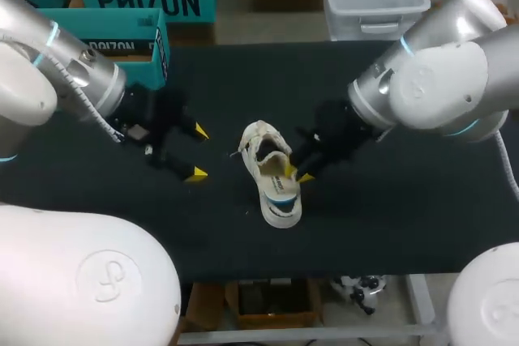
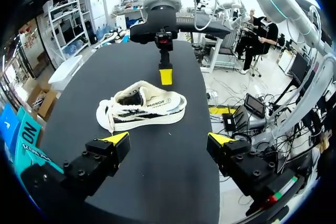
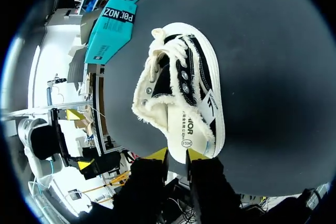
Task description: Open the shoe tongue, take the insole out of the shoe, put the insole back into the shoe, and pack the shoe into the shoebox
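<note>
Shoe (image 1: 276, 196) lies centred; right tool (image 1: 298, 173) sits at its 3 o'clock rim, likely for the insole (image 3: 181, 124), grip impossible to tell; left tool (image 1: 197, 152) hovers released at 9 o'clock.

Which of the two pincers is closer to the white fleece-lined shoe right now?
The right arm's pincer: it sits right at the white fleece-lined shoe, while the left arm's pincer hangs wide open, apart from it.
</note>
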`<state>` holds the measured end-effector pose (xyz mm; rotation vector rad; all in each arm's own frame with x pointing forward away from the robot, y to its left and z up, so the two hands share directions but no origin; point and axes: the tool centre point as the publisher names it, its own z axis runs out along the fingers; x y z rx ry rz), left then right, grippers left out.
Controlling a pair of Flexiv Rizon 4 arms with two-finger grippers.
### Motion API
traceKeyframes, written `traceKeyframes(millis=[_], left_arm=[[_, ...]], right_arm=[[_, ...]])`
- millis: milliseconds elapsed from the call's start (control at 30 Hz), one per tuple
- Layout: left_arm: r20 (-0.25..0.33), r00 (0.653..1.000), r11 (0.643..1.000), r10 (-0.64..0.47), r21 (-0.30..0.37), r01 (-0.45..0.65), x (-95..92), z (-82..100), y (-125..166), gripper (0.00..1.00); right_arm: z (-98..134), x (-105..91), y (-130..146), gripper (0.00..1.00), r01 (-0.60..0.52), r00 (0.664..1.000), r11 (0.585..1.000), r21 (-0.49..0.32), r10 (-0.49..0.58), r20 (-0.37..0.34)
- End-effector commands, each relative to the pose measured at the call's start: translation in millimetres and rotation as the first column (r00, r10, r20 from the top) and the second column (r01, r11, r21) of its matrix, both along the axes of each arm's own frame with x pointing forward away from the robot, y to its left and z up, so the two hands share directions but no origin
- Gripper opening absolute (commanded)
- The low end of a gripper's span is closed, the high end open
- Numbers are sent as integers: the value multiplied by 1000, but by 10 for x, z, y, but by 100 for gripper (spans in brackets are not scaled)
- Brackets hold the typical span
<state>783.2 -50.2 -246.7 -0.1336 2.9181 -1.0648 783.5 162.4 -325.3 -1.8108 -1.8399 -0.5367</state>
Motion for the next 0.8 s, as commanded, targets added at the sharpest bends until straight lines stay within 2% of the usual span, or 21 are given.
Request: traceKeyframes(millis=[33,133,167,300,500,733,800], left_arm=[[-45,999,1000,21,7,-21,-16,44,92,100],[-86,995,998,54,27,-51,3,50,143,100],[-79,993,993,89,87,-82,-2,63,156,100],[-79,993,993,89,87,-82,-2,63,156,100],[-79,993,993,89,87,-82,-2,63,156,100],[-79,993,993,89,87,-82,-2,63,156,100],[-127,978,984,166,91,-156,-16,70,117,100]], right_arm=[[-108,-34,78,0,2,998,990,-143,7,61],[-262,-21,81,0,-9,997,989,-149,21,74],[-337,-16,81,0,-13,996,985,-170,27,83],[-492,-13,82,0,-24,992,985,-171,45,120],[-540,-17,138,0,-36,984,985,-169,64,164],[-608,-20,248,0,-52,978,969,-242,99,185],[-668,-33,273,0,-56,977,963,-264,108,186]])
